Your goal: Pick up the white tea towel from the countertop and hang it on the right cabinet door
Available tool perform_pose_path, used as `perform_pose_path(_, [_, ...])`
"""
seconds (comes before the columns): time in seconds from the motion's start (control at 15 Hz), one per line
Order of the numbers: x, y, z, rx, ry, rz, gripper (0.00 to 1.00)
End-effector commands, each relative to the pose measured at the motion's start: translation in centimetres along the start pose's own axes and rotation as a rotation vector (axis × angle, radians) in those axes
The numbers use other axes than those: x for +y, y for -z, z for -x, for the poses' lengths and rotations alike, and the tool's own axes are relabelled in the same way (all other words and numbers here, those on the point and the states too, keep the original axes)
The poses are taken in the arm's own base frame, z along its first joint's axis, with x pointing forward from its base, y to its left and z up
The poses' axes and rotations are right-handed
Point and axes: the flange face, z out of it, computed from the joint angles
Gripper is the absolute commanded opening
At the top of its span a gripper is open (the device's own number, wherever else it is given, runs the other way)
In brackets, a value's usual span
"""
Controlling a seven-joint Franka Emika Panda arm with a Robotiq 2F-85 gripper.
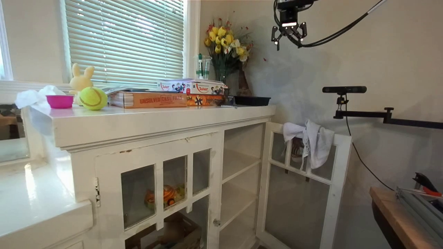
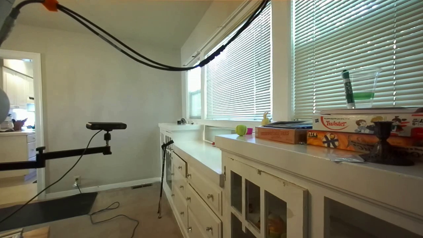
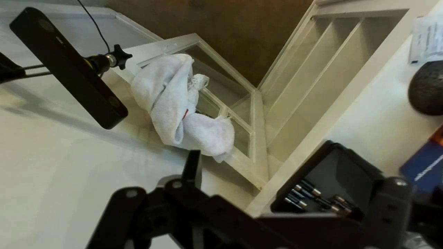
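One white tea towel (image 1: 319, 145), bunched, hung over the top rail of the right cabinet door (image 1: 297, 204), which stood open below the countertop's (image 1: 162, 121) front corner nearest the wall (image 1: 398, 65). My gripper (image 1: 289, 38) hung well above the cloth and apart from it, jaws spread, nothing between them. I judged the hang done, so the step in hand was likely a clean back-off. Doing it well meant going straight up first, jaws wide of the cloth, no graze on the door: a nudge could have swung it and shed the towel. My cable (image 1: 341, 33) looped just beside the jaws, so that needed room too. Drape looked lumpy; if a reseat was wanted, I'd have pinched the longer flap and evened the weight over the rail. Outward: black tray (image 3: 349, 169) near that same corner, small cylinders (image 3: 308, 189) inside, so no dipping there. Black camera (image 3: 69, 69) showed near the towel in the wrist view, making a sideways exit risky. Tennis ball (image 1: 93, 98) sat near the front edge, toward the opposite corner.
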Motion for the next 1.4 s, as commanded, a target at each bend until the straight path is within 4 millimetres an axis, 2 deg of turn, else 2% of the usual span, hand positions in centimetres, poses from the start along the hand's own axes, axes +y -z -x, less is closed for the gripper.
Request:
perform_pose_path(0.0, [-1.1,1.7,1.9,0.000,0.187,-0.067,1.00])
perform_pose_path(0.27, [-4.5,1.8,3.6,0.014,0.398,-0.096,1.00])
perform_pose_path(0.53, [-8.1,2.4,6.2,0.020,0.608,-0.136,1.00])
perform_pose_path(0.8, [-11.3,2.0,8.8,-0.011,0.812,-0.184,1.00])
perform_pose_path(1.07, [-13.2,1.0,10.5,-0.075,1.006,-0.249,1.00])
perform_pose_path(1.33, [-13.9,0.1,11.4,-0.138,1.116,-0.269,1.00])
